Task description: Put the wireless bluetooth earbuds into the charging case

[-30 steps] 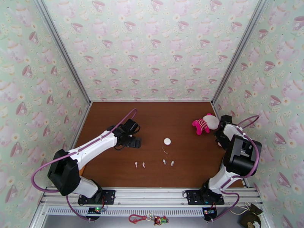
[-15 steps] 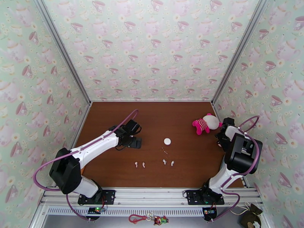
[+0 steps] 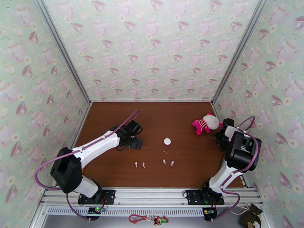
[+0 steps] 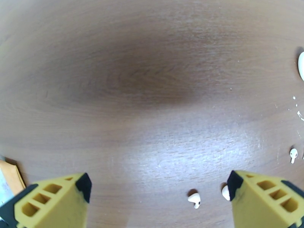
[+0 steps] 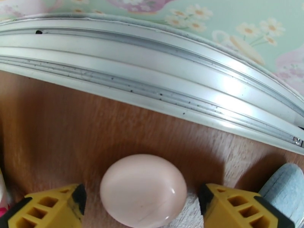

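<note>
The four white earbuds lay loose on the brown table (image 3: 182, 114), none in a case, in a row toward the near edge. They made a left pair (image 3: 136, 164) and a right pair (image 3: 164, 162), each bud a bit apart from its neighbour. Behind the right pair, approx. in the table's middle, sat the white round case (image 3: 167, 141), too small to tell if its lid was open. Some tiny specks (image 3: 164, 150) lay btw. it and the buds.

The left gripper (image 4: 159, 183) hung over the table behind the left pair, jaws spread wide and empty. In the left wrist view one bud lay just beside the finger on the right of the picture, and another was half hidden by that finger.

At the far right side a pale pink round case (image 5: 143, 190) stood near the aluminium rail (image 5: 152, 65) of the wall. The right gripper (image 5: 141, 198) was low around it, jaws released: one finger on each side w/ a small gap both sides, so no grip. A pink-and-white plush toy (image 3: 205, 123) lay just left of the R arm.
</note>
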Robot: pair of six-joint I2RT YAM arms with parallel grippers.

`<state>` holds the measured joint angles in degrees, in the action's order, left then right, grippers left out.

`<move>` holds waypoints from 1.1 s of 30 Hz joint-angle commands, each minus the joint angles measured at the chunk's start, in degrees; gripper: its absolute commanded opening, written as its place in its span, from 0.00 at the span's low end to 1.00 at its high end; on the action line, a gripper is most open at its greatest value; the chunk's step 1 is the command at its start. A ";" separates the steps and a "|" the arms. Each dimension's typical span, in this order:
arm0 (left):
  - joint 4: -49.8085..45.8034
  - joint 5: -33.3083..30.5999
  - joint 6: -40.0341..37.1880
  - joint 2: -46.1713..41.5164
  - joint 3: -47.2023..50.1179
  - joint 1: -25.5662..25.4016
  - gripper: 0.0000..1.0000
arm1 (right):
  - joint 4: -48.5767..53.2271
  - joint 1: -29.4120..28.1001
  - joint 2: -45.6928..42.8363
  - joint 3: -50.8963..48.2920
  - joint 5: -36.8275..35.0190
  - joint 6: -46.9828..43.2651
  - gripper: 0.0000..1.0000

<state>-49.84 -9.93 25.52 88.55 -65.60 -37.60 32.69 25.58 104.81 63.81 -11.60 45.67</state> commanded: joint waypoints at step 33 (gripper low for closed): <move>-0.69 -2.46 1.97 -1.17 0.21 -1.40 1.00 | 3.40 -2.44 -8.01 0.04 4.17 -1.11 0.80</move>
<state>-50.30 -11.73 26.98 89.14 -65.60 -38.74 34.87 22.63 98.00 63.02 -6.83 44.73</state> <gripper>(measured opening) 0.997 0.793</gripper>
